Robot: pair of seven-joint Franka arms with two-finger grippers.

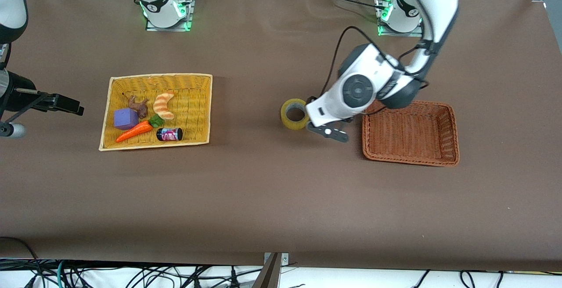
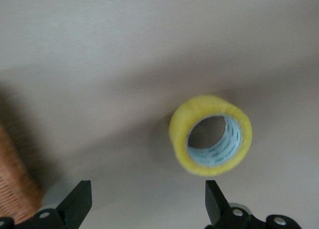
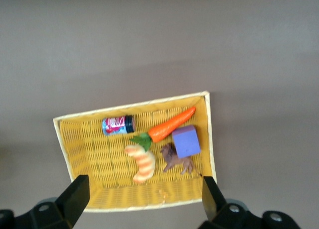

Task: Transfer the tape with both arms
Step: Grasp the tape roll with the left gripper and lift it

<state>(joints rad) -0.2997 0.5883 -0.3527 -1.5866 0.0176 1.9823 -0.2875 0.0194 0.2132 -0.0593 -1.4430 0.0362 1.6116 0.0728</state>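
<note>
The tape (image 1: 295, 113), a yellowish ring with a pale core, lies on the brown table between the two baskets. It also shows in the left wrist view (image 2: 210, 135). My left gripper (image 1: 324, 129) is low over the table right beside the tape, toward the brown basket. Its fingers (image 2: 77, 201) are wide open, empty and apart from the tape, so the left gripper (image 2: 148, 205) holds nothing. My right gripper (image 1: 70, 103) is up in the air at the right arm's end of the table, beside the yellow basket. The right gripper (image 3: 144, 204) is open and empty.
A yellow wicker basket (image 1: 199, 103) holds a croissant toy (image 1: 163, 105), a carrot (image 1: 134, 131), a purple block (image 1: 125, 118), a brown animal figure (image 1: 139, 106) and a small can (image 1: 169, 134). An empty brown wicker basket (image 1: 410, 132) stands close to the left gripper.
</note>
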